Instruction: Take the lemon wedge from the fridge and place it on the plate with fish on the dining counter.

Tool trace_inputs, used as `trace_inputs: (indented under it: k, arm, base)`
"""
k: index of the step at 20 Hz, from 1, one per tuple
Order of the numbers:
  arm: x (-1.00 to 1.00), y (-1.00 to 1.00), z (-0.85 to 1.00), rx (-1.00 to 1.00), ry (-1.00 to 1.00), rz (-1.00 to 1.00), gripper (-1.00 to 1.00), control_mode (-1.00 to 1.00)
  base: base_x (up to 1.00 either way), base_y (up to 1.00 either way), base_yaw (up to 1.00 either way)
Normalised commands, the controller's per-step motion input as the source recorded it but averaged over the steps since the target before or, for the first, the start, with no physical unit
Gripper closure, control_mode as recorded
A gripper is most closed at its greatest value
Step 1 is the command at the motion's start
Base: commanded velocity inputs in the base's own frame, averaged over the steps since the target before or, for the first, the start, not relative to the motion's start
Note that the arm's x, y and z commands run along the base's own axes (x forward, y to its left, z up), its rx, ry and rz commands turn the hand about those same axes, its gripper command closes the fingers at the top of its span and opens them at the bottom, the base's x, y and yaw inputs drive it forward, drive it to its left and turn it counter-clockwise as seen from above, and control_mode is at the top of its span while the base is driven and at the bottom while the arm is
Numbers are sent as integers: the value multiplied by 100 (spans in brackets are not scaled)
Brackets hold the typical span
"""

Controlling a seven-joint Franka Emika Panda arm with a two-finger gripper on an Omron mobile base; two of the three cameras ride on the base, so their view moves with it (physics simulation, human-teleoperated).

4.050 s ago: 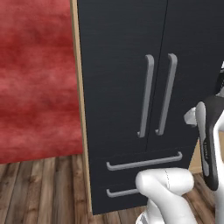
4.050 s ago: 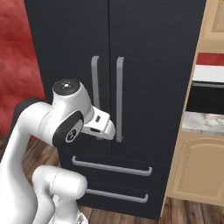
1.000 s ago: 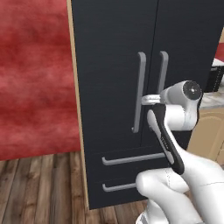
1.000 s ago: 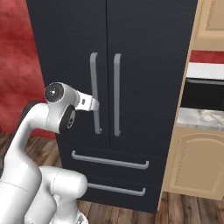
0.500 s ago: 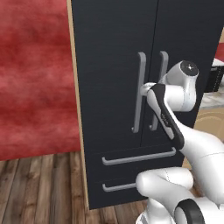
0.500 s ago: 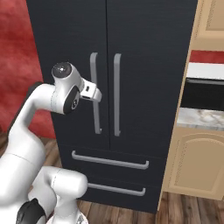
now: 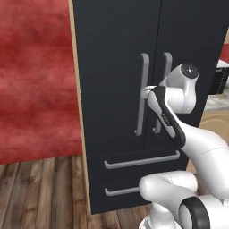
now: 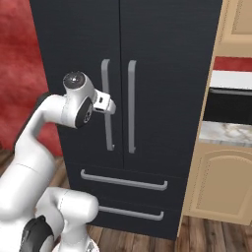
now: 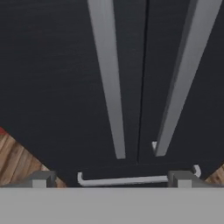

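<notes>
Reaching forward, claw (image 8: 109,105) open at closed fridge (image 8: 147,59) left handle (image 8: 106,103).

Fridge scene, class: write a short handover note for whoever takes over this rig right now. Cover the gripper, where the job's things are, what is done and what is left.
Gripper: open, holding nothing, close in front of the left door handle, fingers spread wide.
Fridge: both doors shut, lower drawers shut.
Lemon wedge, plate with fish, dining counter: cannot be located from here.
Done: arm brought up to the fridge doors.
Left: grasp a handle, open the door, find and take the wedge, carry it to the plate.
</notes>
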Motion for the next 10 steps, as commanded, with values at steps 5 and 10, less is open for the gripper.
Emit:
trace_inputs:
  k: [5, 10]
  arm:
    - [50, 0, -3, 0, 0, 0, -100, -100]
    - [50, 0, -1, -1, 0, 0, -100, -100]
  base:
    - [0, 0, 0]
    - [0, 0, 0]
